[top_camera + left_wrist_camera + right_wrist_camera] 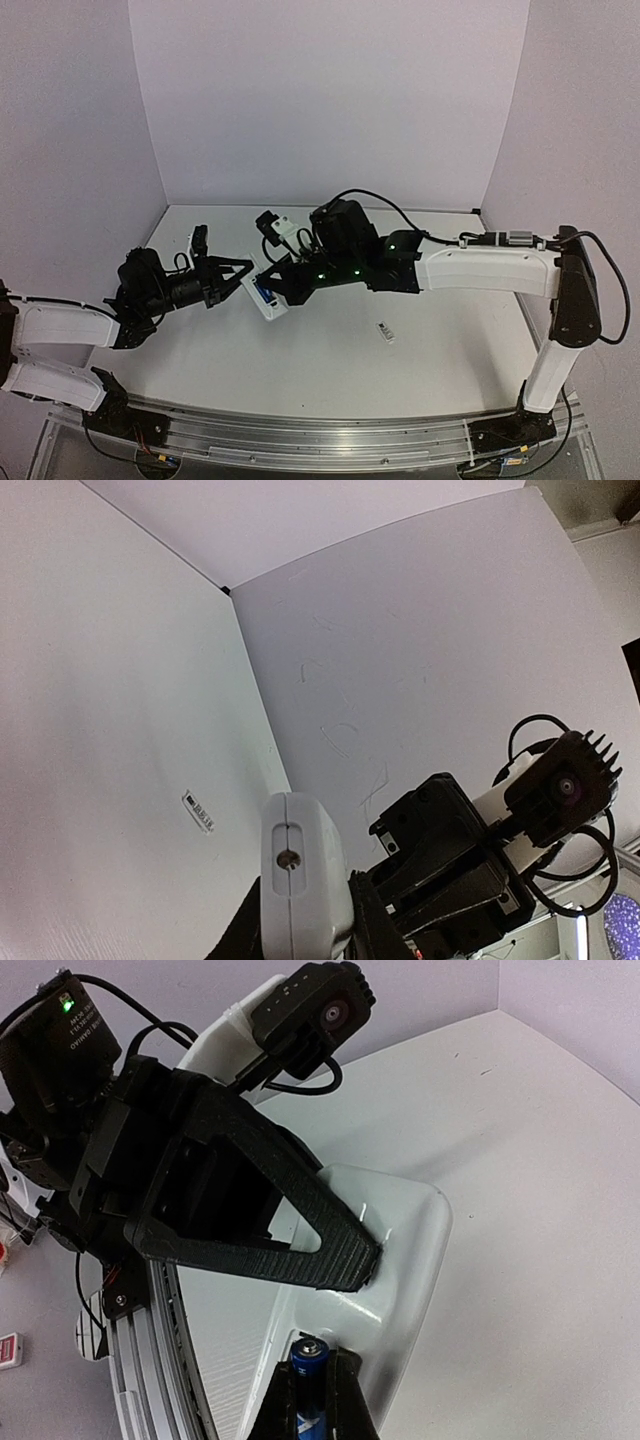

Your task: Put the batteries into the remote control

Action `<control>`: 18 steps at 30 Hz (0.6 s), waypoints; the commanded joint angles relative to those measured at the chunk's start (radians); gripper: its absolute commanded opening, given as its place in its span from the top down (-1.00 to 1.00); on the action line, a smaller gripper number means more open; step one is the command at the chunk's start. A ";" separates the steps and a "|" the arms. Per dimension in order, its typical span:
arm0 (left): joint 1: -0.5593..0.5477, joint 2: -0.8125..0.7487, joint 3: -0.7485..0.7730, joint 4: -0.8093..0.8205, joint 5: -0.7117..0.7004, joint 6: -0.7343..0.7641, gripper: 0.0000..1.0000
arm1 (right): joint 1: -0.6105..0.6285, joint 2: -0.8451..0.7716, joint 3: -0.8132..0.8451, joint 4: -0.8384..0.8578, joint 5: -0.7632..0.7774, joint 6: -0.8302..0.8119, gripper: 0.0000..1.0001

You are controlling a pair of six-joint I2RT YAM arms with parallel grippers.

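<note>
A: Where's the remote (410,1250)?

B: Mid-bench (520,1160), clenched in the left gripper (245,275) (from that wrist you see it edge-on). It is lifted off the bench.

A: And the right gripper (310,1410)?

B: It is clamped on 1 blue battery (308,1365). The battery's tip points at the remote, at 6 o'clock of it in the right wrist view. I can't tell if they touch.

A: Anything else?

B: 1 small white cover (386,332) lies flat on the bench, at 4 o'clock from the remote in the top view, well apart. The 2 grippers sit close, facing each other.
</note>
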 commanded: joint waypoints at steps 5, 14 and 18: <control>0.013 -0.048 0.012 0.189 0.014 -0.045 1.00 | 0.005 -0.019 -0.058 -0.053 0.010 0.008 1.00; 0.015 -0.044 0.017 0.189 0.029 -0.049 1.00 | 0.007 -0.016 -0.055 -0.054 0.028 0.034 0.91; 0.015 -0.040 0.029 0.177 0.044 -0.040 1.00 | 0.006 -0.010 -0.045 -0.054 0.047 0.045 0.88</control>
